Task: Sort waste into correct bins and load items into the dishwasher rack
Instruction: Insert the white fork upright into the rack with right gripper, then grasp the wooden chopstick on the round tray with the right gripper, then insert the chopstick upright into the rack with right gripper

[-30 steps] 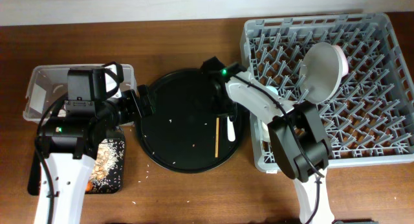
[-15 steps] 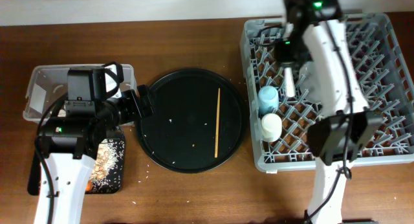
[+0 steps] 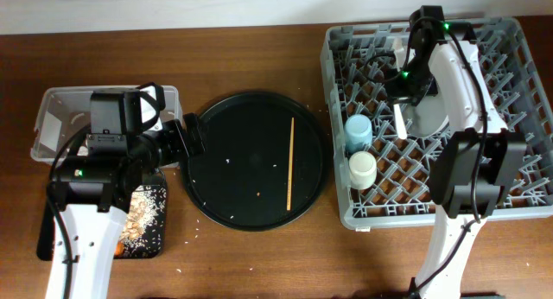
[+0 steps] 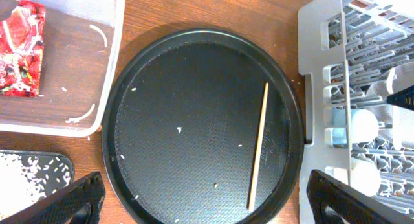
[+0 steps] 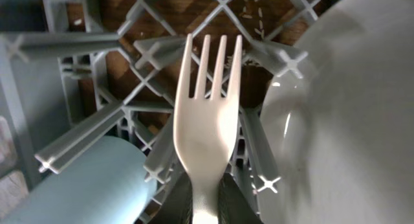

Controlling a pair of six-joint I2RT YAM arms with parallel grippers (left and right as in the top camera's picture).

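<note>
Overhead: right gripper (image 3: 402, 104) hangs over the rack (image 3: 518, 187), beside the plate (image 3: 428, 117). The stick (image 3: 290, 163) lies on the round tray (image 3: 233, 187).

Left wrist: left gripper (image 4: 204, 188) spread wide above the round tray.

Right wrist: the right gripper's fingers (image 5: 173, 204) are clamped on the fork (image 5: 207, 120), tines over the rack.

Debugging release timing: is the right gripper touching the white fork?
Touching. Right wrist view: the handle of the white fork sits pinched in the right gripper, tines over the rack.
</note>
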